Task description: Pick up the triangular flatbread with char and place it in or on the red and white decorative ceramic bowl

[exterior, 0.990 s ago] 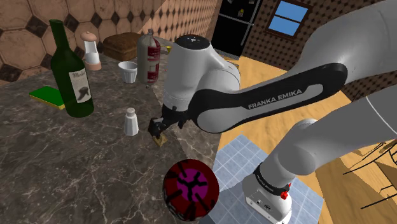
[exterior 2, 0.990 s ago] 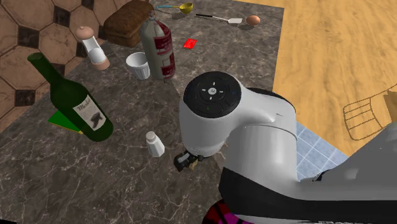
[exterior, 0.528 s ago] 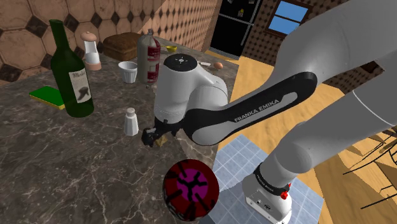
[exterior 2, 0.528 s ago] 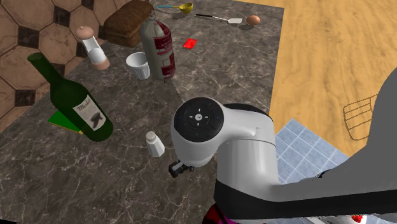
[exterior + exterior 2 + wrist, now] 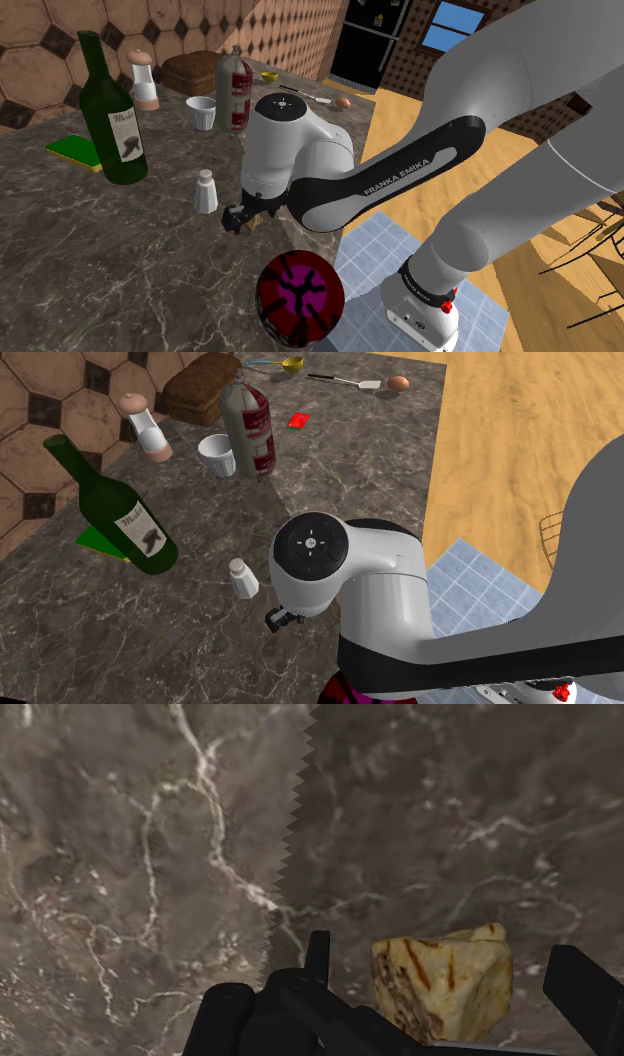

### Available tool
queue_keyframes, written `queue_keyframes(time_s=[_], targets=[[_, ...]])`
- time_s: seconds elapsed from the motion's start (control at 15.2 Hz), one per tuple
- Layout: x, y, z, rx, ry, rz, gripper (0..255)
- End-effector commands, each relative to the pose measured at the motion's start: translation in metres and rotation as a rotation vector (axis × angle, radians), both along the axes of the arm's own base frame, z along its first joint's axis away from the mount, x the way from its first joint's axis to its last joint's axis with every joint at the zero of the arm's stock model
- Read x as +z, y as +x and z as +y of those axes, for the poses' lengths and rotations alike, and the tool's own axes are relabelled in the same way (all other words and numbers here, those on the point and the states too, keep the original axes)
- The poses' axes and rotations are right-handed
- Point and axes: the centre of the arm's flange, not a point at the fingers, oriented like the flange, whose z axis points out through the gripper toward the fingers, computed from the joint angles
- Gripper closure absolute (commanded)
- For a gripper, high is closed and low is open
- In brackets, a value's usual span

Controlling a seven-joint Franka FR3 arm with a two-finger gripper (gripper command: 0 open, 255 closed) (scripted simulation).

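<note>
A folded tan flatbread (image 5: 440, 989) with dark char streaks lies on the dark marble counter (image 5: 150, 854). It sits between the two fingers of my gripper (image 5: 455, 986), which is open with a gap on each side of the bread. In the shoulder view the gripper (image 5: 238, 218) is down at the counter, and a tan corner of the flatbread (image 5: 262, 221) peeks out beside it. The dark red bowl (image 5: 298, 297) with a black and pink pattern stands near the counter's front edge, a short way from the gripper. The arm hides most of the gripper (image 5: 280, 618) in the second exterior view.
A small white shaker (image 5: 206, 191) stands just beside the gripper. Farther back are a green wine bottle (image 5: 112, 110), a green and yellow sponge (image 5: 76, 151), a white cup (image 5: 202, 113), a red-labelled bottle (image 5: 236, 88), a grinder (image 5: 145, 80) and a bread loaf (image 5: 192, 68). The counter edge drops to the floor (image 5: 370, 250).
Over the last second the hand sank to the counter and shifted slightly to the shoulder view's left. It has hardly moved in the last half second.
</note>
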Motion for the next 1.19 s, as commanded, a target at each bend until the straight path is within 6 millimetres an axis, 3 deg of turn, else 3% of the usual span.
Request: queue_keyframes(time_s=[0.0,0.07,0.13,0.73,1.12], targets=[[0.000,0.000,0.000,0.000,0.000,0.000,0],[0.000,0.000,0.000,0.000,0.000,0.000,0],[0.000,0.000,0.000,0.000,0.000,0.000,255],[0.000,0.000,0.000,0.000,0.000,0.000,255],[0.032,0.000,0.000,0.000,0.000,0.000,255]])
